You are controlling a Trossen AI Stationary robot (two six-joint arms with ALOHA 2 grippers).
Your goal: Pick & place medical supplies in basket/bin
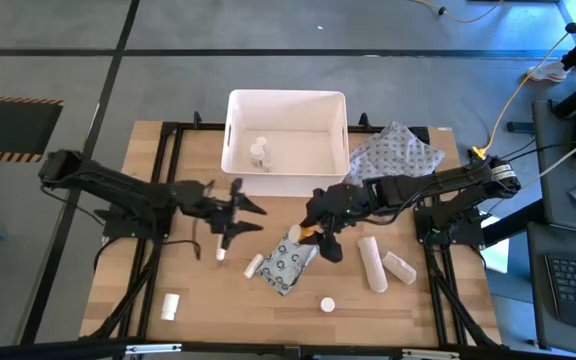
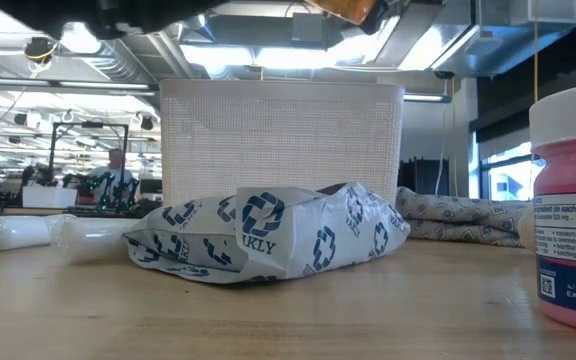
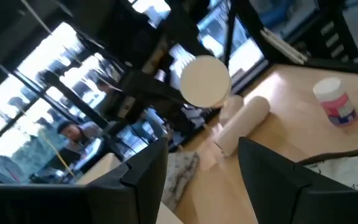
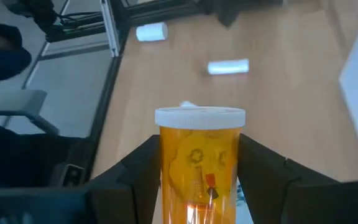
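My right gripper (image 1: 320, 232) hangs over the table's middle, just in front of the white bin (image 1: 286, 172), shut on an orange pill bottle (image 4: 201, 165) with a white cap. In the low view the bottle (image 2: 353, 8) shows high above the table. My left gripper (image 3: 204, 171) is left of it, pointing level toward the table's right, open with nothing between its fingers. Below the right gripper a grey dotted packet (image 1: 290, 263) lies flat on the wood. Two small white bottles stand inside the bin. My right gripper pinches the orange bottle's body (image 4: 166, 163) between its two fingers, just below the white cap. The fingers slant down from the table's right side. The bottle is lifted clear of the table, its cap pointing away from the gripper.
Two cream gauze rolls (image 1: 371, 262) (image 1: 400, 266) lie right of the packet, a white tube (image 1: 254, 265) left of it. A small white bottle (image 1: 171, 305) and a pink-labelled one (image 1: 327, 304) sit near the front edge. A grey patterned pouch (image 1: 396, 152) lies beside the bin.
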